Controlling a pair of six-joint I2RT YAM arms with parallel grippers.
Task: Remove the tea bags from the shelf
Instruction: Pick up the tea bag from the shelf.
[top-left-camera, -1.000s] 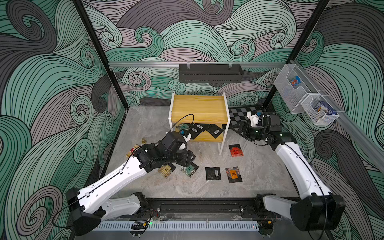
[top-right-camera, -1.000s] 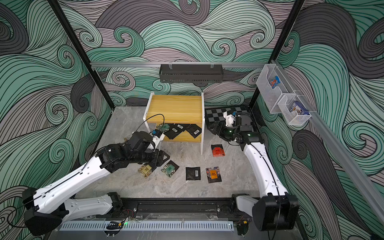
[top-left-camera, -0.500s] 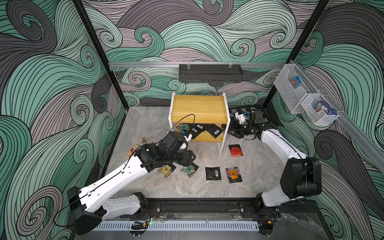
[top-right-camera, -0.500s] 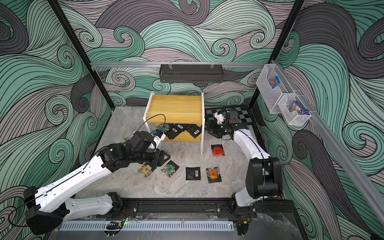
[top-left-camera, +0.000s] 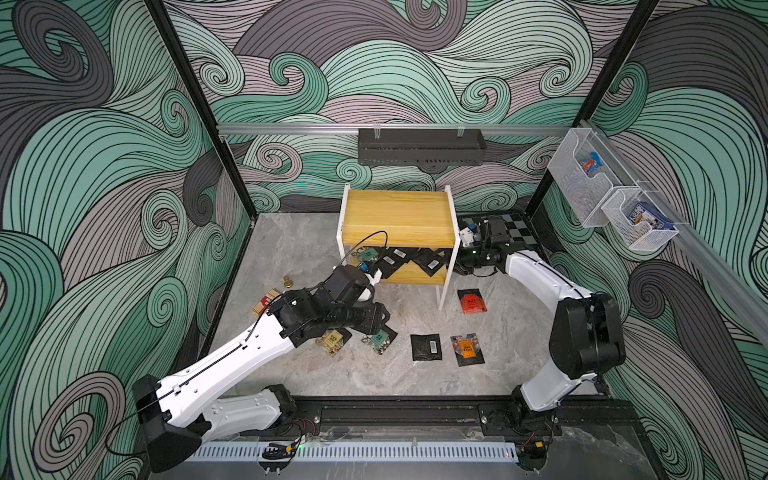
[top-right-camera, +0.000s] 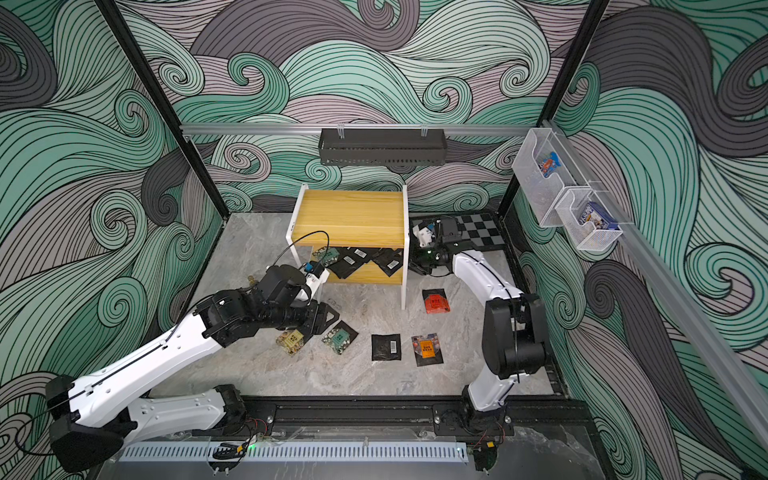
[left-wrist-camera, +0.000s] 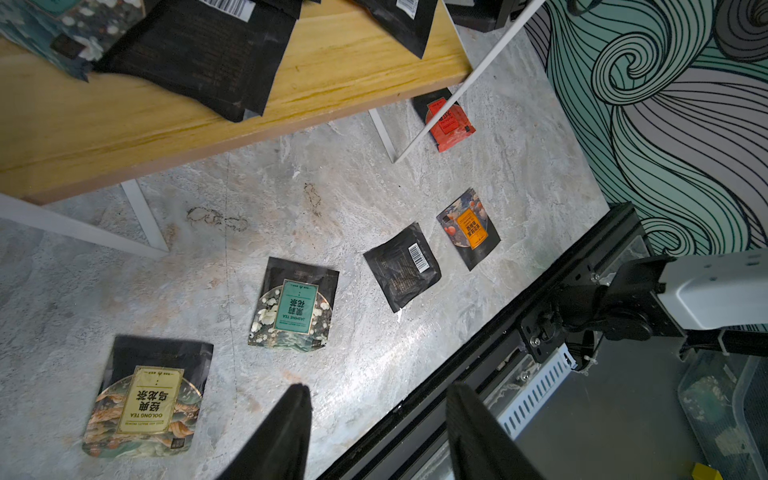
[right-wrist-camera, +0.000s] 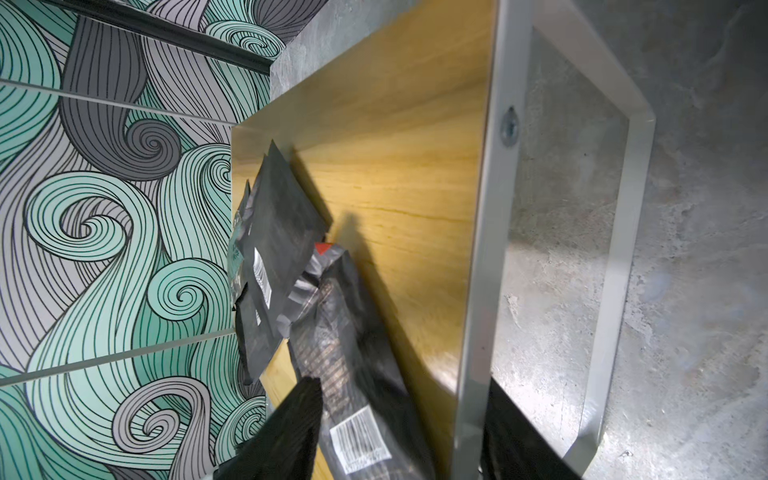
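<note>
The shelf (top-left-camera: 399, 216) stands at the rear centre of the worktop (top-left-camera: 291, 249). Its top board is bare. Several black tea bags (top-left-camera: 399, 259) overlap on the lower board, all within its front edge.

The right end effector (right-wrist-camera: 399, 440) is at the right end of that board, fingers apart. A barcode bag (right-wrist-camera: 361, 436) and the white frame post (right-wrist-camera: 490, 249) lie between them; contact with the bag cannot be confirmed.

The left end effector (left-wrist-camera: 380, 432) hangs above the worktop in front of the shelf, fingers apart and empty. Its arm covers part of a yellow bag (top-left-camera: 331, 340). A teal bag (top-left-camera: 379, 340), a black bag (top-left-camera: 425, 347), an orange bag (top-left-camera: 467, 349) and a red bag (top-left-camera: 471, 301) lie flat on the worktop. A striped box (top-left-camera: 266, 301) lies near the left wall.

Open grey marble surface lies between these bags and the black front rail (top-left-camera: 395, 409). A black rack (top-left-camera: 419, 147) and wire baskets (top-left-camera: 577, 195) hang on the wave-patterned walls.
</note>
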